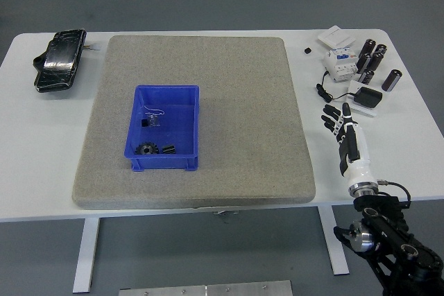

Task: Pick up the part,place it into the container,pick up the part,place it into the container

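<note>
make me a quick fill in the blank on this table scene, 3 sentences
1. The gear lies inside the ____ bin.
2. The bin stands on a ____ mat.
3. The right robot hand is over the white table, fingers spread, holding ____.

Missing words: blue; grey; nothing
</note>
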Controlling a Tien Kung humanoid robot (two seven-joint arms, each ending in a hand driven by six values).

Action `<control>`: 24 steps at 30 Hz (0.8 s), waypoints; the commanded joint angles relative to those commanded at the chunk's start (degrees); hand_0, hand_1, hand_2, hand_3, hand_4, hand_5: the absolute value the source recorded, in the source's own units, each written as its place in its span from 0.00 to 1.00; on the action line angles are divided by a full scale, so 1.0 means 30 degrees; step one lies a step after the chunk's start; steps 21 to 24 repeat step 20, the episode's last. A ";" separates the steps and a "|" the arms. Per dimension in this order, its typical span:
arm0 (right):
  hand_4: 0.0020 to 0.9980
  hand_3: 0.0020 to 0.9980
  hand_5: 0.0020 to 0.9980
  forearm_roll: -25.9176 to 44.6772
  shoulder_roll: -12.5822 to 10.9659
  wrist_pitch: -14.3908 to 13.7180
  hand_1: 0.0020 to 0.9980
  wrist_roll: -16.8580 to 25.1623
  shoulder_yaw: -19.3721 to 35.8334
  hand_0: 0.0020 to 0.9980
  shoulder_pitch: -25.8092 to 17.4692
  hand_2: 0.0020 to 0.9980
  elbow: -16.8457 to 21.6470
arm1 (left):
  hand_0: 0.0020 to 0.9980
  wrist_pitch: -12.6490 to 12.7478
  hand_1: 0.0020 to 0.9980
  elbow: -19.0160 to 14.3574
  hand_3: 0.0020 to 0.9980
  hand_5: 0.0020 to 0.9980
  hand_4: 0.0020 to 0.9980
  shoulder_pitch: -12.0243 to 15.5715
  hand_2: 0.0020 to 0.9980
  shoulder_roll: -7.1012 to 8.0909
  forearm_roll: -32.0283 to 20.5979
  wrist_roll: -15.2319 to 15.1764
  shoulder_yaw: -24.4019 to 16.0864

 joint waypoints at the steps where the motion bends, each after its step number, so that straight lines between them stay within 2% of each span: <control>1: 0.97 0.76 1.00 0.0035 0.0023 0.0005 0.81 0.0010 -0.0049 0.88 0.0011 0.82 -0.0037 | 0.67 0.0001 0.65 0.0000 0.63 0.59 0.71 0.0000 0.62 -0.0003 -0.0008 0.0003 0.0003; 11: 0.97 0.76 1.00 0.0467 0.0147 0.0066 0.81 0.0083 -0.0504 0.88 0.0040 0.81 -0.0170 | 0.67 0.0002 0.65 0.0000 0.63 0.60 0.71 -0.0039 0.62 -0.0019 -0.0037 -0.0014 0.0027; 15: 0.97 0.76 1.00 0.0403 0.0100 0.0048 0.81 0.0063 -0.0406 0.88 -0.0055 0.81 0.0250 | 0.67 0.0001 0.65 0.0000 0.63 0.60 0.71 -0.0037 0.62 -0.0024 -0.0052 -0.0019 0.0038; 20: 0.97 0.76 1.00 0.0056 -0.0068 -0.0047 0.81 -0.0023 -0.0257 0.88 -0.0192 0.81 0.1378 | 0.67 -0.0001 0.65 0.0000 0.63 0.60 0.71 -0.0027 0.62 -0.0023 -0.0067 -0.0023 0.0050; 24: 0.97 0.76 1.00 0.0056 -0.0068 -0.0047 0.81 -0.0023 -0.0257 0.88 -0.0192 0.81 0.1378 | 0.67 -0.0001 0.65 0.0000 0.63 0.60 0.71 -0.0027 0.62 -0.0023 -0.0067 -0.0023 0.0050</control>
